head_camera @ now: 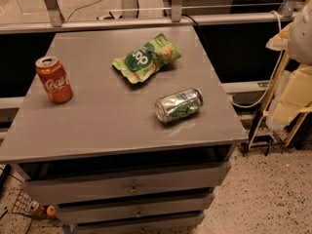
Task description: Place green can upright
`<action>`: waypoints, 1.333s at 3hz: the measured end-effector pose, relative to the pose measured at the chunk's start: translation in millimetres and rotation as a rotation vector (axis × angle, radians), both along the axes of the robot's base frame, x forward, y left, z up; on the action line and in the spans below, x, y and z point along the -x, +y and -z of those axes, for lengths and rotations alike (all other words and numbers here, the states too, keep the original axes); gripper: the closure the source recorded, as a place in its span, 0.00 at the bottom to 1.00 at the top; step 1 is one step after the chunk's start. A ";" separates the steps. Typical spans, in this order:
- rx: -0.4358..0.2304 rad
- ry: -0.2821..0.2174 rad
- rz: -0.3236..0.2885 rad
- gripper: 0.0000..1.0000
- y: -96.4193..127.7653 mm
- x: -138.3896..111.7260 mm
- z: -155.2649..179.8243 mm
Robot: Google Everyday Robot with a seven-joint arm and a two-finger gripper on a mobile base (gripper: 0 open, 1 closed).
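The green can [179,105] lies on its side on the grey cabinet top [107,116], right of centre near the front. Its silver end faces front-left. It has a mottled green-and-silver print. My gripper [292,94] shows as pale cream parts at the right edge of the camera view, off the cabinet top and well right of the can, touching nothing on it.
A red Coca-Cola can [54,80] stands upright at the left of the top. A flat green snack bag [146,57] lies behind the green can. Drawers are below the front edge. A metal rail [146,21] and cables run behind.
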State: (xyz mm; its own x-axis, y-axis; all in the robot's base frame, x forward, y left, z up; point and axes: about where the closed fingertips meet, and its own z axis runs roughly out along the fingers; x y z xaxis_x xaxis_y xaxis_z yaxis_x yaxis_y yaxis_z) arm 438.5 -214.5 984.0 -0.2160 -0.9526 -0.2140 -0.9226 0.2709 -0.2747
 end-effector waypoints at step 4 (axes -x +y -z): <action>0.019 0.029 -0.322 0.00 48.7 -64.0 19.0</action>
State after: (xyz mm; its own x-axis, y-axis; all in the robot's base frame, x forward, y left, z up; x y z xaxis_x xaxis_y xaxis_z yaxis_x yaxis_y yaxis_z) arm 502.4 -165.8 965.0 0.0918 -0.9768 -0.1937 -0.9675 -0.0414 -0.2496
